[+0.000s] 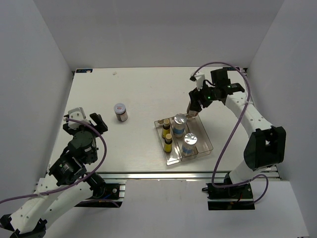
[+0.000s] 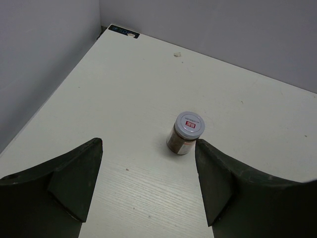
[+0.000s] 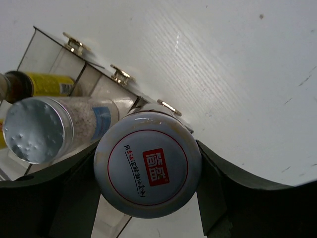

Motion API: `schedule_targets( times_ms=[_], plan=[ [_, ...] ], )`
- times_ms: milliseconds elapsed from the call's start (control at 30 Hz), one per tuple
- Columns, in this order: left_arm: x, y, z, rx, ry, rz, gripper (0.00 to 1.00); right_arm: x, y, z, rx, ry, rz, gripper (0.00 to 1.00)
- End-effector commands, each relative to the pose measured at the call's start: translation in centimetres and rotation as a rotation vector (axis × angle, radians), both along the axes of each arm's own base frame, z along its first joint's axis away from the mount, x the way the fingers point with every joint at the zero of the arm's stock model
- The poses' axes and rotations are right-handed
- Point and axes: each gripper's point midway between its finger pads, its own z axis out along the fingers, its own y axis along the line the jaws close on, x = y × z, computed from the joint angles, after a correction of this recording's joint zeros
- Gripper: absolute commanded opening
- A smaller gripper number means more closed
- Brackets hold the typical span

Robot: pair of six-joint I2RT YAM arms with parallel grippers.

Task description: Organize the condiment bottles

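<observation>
Most of the job looks done, but not all of it. A clear plastic tray with three slots (image 1: 210, 145) is seen on the white table (image 1: 138, 89). In the left slot, two thin yellow bottles with tan caps (image 1: 166, 127) (image 1: 168, 143) are stood one behind the other. In the middle slot, two white bottles with blue labels and silver caps (image 1: 179, 123) (image 1: 189, 144) are stood the same way. The right slot looks bare in the near part.

A short brown jar with a silver lid (image 3: 147, 171) is held by the right gripper (image 1: 192, 114) at the far end of the tray, by the right slot. The fingers are closed in on the jar's two sides, just wide enough for it. The jar is not touching the tray floor yet.

A second brown jar (image 2: 187, 133) is left out on the table, well apart from the tray. It is stood upright in front of the left gripper (image 2: 148, 183), whose fingers are spread wide with nothing held between them.

So two jars are probably left to be put away.

The held jar is round and squat. Its flat lid is pale and shiny, with a thin red ring, a red square and small red writing on it.
</observation>
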Motion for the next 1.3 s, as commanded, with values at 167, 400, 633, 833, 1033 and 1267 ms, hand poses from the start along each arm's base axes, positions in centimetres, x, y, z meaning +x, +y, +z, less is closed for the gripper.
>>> schedule_targets(
  times_ms=[167,400,633,833,1033,1267],
  plan=[
    [0.3,-0.3,-0.4,0.018,0.011,-0.006,0.85,-0.4,-0.3,-1.0,-0.004,-0.072,0.086,0.0],
    [0.3,-0.3,-0.4,0.02,0.013,-0.007,0.85,-1.2,-0.3,-3.4,-0.004,-0.032,0.098,0.0],
    [0.7,-0.9,-0.7,0.034,0.023,-0.032,0.85,-1.8,-0.4,-4.7,0.01,-0.055,0.084,0.0],
    [1.4,-2.9,-1.1,0.063,0.04,-0.13,0.85,-2.2,-0.5,-6.0,0.013,-0.05,0.08,0.41],
    [1.9,-3.9,-1.7,0.083,0.068,-0.162,0.86,-2.6,-0.7,-5.9,0.012,-0.067,0.073,0.62],
    [2.7,-5.5,-3.0,0.118,0.122,-0.212,0.86,-2.7,-0.8,-5.2,0.012,-0.078,0.064,0.68]
  ],
)
